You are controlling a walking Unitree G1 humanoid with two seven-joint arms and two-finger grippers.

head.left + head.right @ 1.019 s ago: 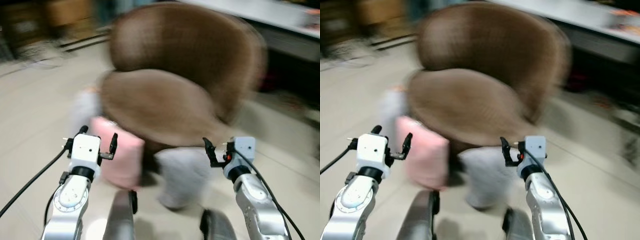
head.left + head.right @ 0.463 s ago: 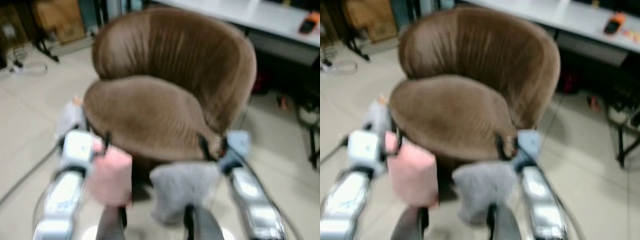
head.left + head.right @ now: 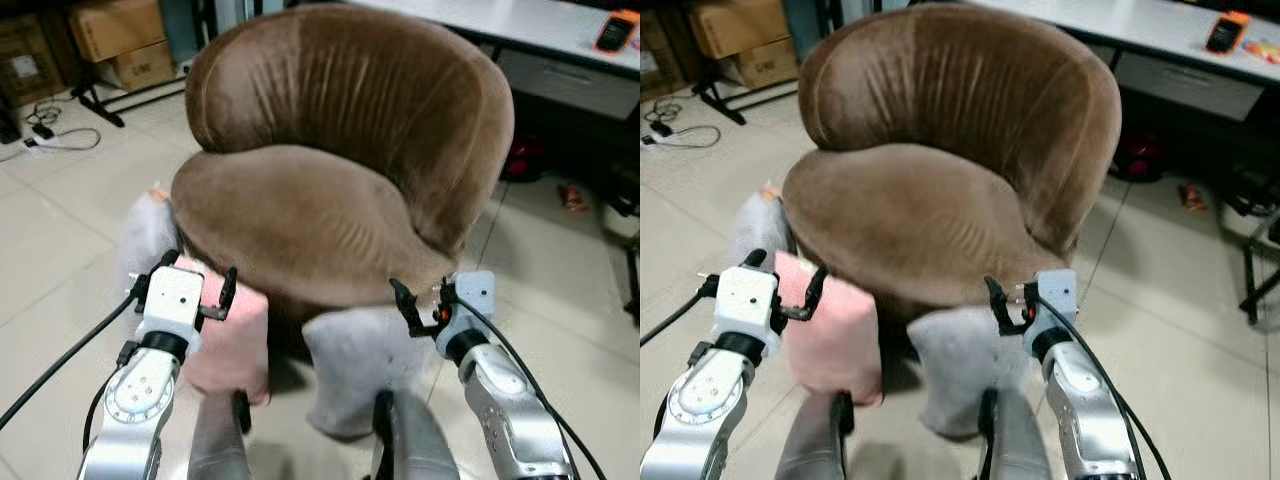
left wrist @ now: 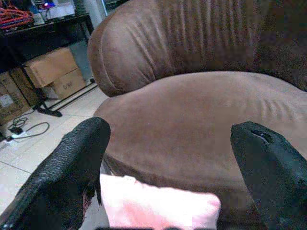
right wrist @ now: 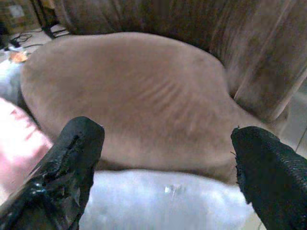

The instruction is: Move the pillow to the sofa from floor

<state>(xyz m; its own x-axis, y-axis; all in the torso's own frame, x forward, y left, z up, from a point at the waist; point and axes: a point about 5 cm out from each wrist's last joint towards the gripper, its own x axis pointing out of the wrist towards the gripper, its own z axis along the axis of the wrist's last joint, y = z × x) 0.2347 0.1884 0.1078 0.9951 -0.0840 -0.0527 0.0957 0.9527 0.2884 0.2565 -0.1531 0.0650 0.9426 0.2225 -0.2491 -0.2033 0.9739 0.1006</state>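
Left eye view: pink pillow [image 3: 228, 340] stands upright on the floor [image 3: 60, 250] against the brown sofa [image 3: 330, 170], just below the nearer left gripper [image 3: 194, 279]; both grippers' jaws open, right gripper [image 3: 420, 300] above a grey pillow [image 3: 360, 365]

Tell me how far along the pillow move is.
Nothing is moved yet: the sofa seat is bare. The pink pillow, grey pillow and another pale pillow sit on the floor against it. Both the left gripper and right gripper are open above them. Grasping, lifting and placing remain.
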